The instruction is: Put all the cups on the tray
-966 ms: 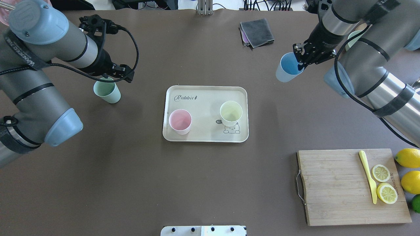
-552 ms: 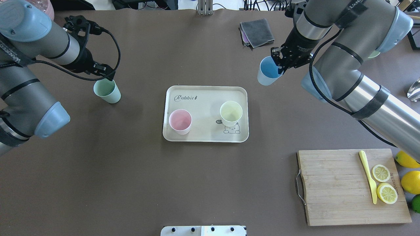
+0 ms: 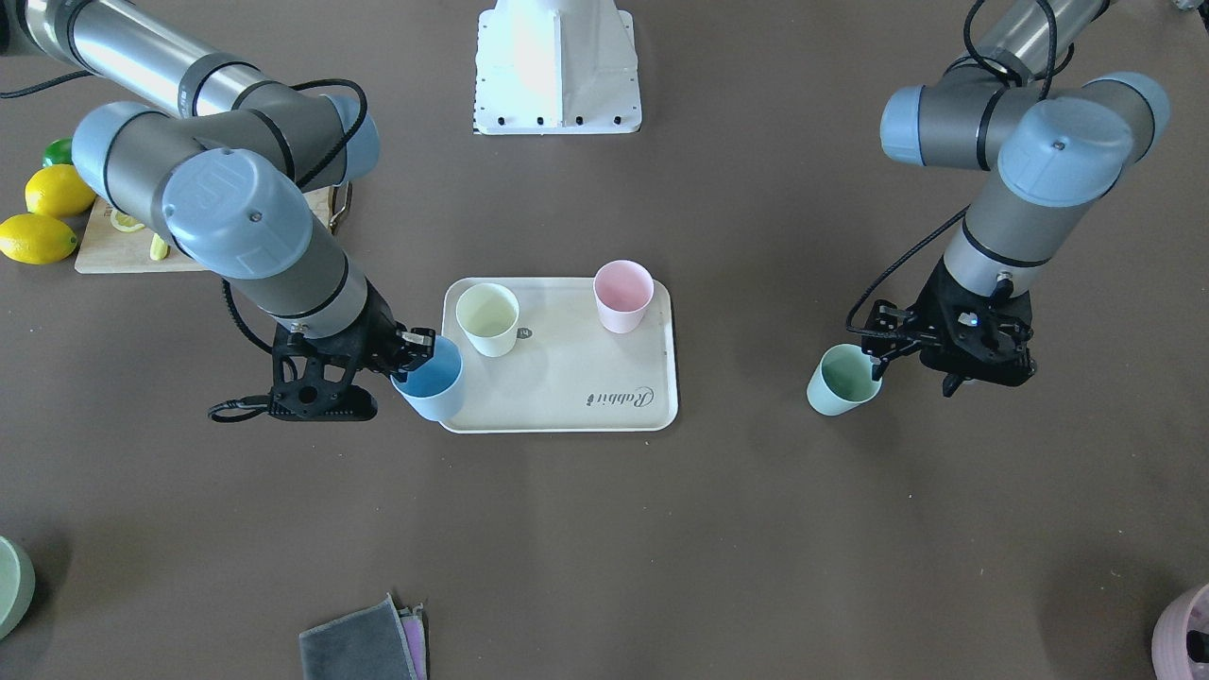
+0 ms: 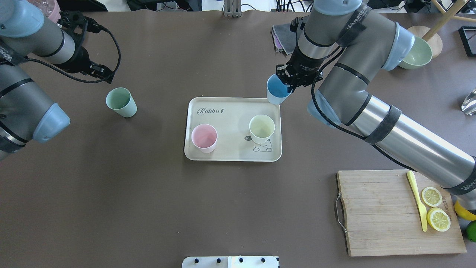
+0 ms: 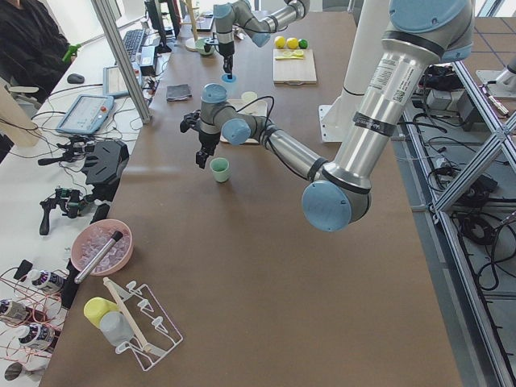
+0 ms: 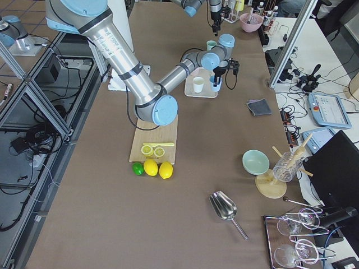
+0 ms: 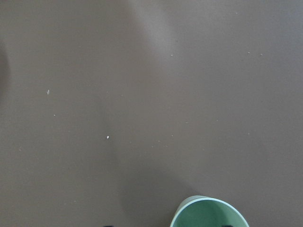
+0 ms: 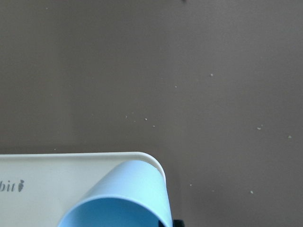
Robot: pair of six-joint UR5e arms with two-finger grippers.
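The cream tray (image 4: 230,111) lies mid-table with the pink cup (image 4: 204,138) and the yellow cup (image 4: 261,128) upright on it. My right gripper (image 4: 289,82) is shut on the rim of the light blue cup (image 4: 276,90) and holds it tilted over the tray's far right corner; the wrist view shows the cup (image 8: 123,198) above the tray rim (image 8: 71,163). The mint green cup (image 4: 121,102) stands alone on the table left of the tray. My left gripper (image 4: 101,73) is open and empty, raised beyond and to the left of it.
A wooden cutting board (image 4: 379,216) with lemon slices and a yellow knife lies at the near right, lemons beside it. A grey cloth (image 4: 282,35) and a pale green bowl (image 4: 416,54) are at the far right. A pink container (image 4: 46,5) is at the far left.
My right gripper has carried the blue cup leftward to the tray's far right corner. My left gripper has drawn back from the green cup toward the far left; the cup stayed put.
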